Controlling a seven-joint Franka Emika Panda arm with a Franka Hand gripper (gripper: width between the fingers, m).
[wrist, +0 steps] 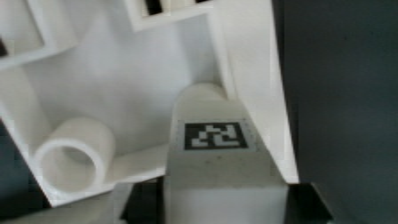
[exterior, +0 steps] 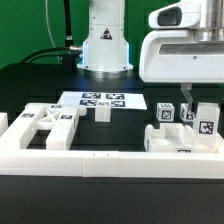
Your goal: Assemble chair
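Where the X-braced frame [exterior: 45, 122] lies flat by the border rail [exterior: 90, 160] at the exterior view's left, the marker board [exterior: 100, 100] and a short post [exterior: 101, 114] sit mid-table. At the exterior view's right, the gripper [exterior: 185, 100] reaches down among the tagged chair parts [exterior: 205, 120]. In the wrist view its fingers [wrist: 71, 208] press both sides of a tagged leg [wrist: 217, 150], the jaws partly closed and clamping it.
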